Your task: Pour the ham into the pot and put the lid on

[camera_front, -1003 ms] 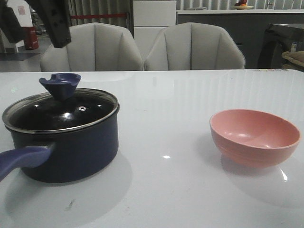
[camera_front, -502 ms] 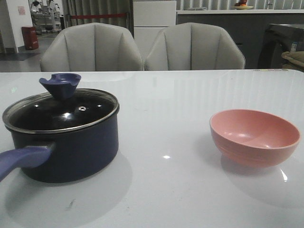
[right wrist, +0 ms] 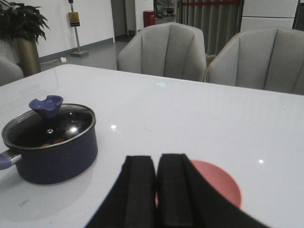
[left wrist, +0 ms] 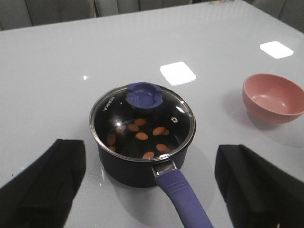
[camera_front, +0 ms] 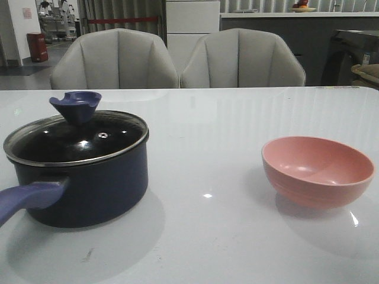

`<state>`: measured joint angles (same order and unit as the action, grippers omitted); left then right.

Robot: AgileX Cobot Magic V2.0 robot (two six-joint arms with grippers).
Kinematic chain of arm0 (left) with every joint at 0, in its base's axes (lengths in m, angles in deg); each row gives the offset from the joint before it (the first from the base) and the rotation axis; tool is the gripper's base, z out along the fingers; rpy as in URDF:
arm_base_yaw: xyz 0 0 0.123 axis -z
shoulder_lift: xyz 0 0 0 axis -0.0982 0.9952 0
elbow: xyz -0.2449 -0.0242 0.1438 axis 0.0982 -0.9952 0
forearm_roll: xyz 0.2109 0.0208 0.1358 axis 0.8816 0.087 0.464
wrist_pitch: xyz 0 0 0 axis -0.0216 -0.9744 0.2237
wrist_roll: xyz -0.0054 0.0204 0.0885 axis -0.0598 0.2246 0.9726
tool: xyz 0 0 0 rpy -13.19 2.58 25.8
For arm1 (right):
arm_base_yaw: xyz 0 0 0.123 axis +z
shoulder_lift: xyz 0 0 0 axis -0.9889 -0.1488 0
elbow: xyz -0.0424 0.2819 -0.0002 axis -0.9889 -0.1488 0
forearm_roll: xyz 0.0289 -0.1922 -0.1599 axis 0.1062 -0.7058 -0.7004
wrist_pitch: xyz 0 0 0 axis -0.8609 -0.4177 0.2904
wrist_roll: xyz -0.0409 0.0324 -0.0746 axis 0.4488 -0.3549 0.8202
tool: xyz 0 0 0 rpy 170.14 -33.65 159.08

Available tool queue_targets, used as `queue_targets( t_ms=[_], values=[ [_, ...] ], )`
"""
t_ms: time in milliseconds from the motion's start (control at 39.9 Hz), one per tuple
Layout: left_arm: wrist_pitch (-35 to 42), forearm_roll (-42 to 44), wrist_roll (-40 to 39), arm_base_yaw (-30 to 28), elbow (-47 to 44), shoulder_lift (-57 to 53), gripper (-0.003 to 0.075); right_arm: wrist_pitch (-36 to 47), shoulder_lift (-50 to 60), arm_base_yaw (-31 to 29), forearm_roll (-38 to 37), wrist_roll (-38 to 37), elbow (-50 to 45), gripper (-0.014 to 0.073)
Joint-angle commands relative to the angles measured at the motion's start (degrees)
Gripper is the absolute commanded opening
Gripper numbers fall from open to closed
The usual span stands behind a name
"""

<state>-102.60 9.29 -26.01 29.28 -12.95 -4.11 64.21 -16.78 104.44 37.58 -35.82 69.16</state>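
We note the lid (camera_front: 77,139) seated on the pot (camera_front: 83,186), ham (left wrist: 141,136) inside; bowl (camera_front: 317,170) at 3 o'clock, well apart. Left gripper (left wrist: 147,185) spread; right gripper (right wrist: 156,190) closed, empty.

Left pincer (left wrist: 152,185) spread wide, both fingers (left wrist: 42,183) far apart, gripping nothing. Right pincer (right wrist: 156,190) fully closed, fingers (right wrist: 140,187) pressed together, nothing between them.

Pink bowl (camera_front: 318,170), white table (camera_front: 213,118), chairs (camera_front: 113,59).
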Motion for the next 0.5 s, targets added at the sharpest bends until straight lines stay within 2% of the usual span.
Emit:
queue_targets(
  t_ms=[0, 125, 201, 301, 401, 477],
  values=[
    [6.2, 0.3, -0.1, 0.4, -2.4, -6.2, 0.0571, 4.7, -0.5, 0.2, 0.2, 0.5, 1.7, 0.0168],
    [6.2, 0.3, -0.1, 0.4, -7.1, -15.1, 0.0486, 4.7, -0.5, 0.2, 0.2, 0.5, 1.7, 0.0168],
    [6.7, 0.3, -0.1, 0.4, -9.3, -18.7, 0.041, 4.7, -0.5, 0.2, 0.2, 0.5, 1.7, 0.0168],
    [9.8, 0.3, -0.1, 0.4, -10.3, -19.7, 0.0258, 4.7, -0.5, 0.2, 0.2, 0.5, 1.7, 0.0168],
    [9.8, 0.3, -0.1, 0.4, -10.3, -19.1, 0.0104, 4.7, -0.5, 0.2, 0.2, 0.5, 1.7, 0.0168],
    [9.7, 0.0, -0.1, 0.4, -10.3, -19.1, 0.012, 4.7, -0.5, 0.2, 0.2, 0.5, 1.7, 0.0168]
  ],
)
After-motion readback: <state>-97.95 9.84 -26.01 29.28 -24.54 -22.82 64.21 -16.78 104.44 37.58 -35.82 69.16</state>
